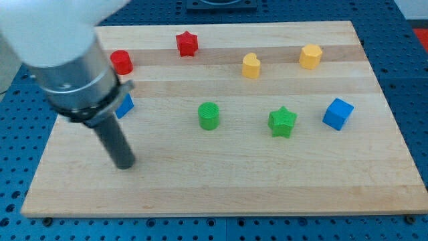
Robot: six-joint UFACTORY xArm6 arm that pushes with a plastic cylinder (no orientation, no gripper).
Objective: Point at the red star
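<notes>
My tip (125,165) carries no hand to open; the red star (187,43) lies at one o'clock, well apart.

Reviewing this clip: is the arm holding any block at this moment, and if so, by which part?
Nothing is held. My tip rests on bare board, touching no block, below the partly hidden blue block and far from the red star.

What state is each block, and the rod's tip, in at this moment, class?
my tip: on the board, apart from all blocks
red star: untouched
red cylinder: untouched
blue block: partly hidden by the arm
green cylinder: upright
green star: untouched
blue cube: untouched
</notes>
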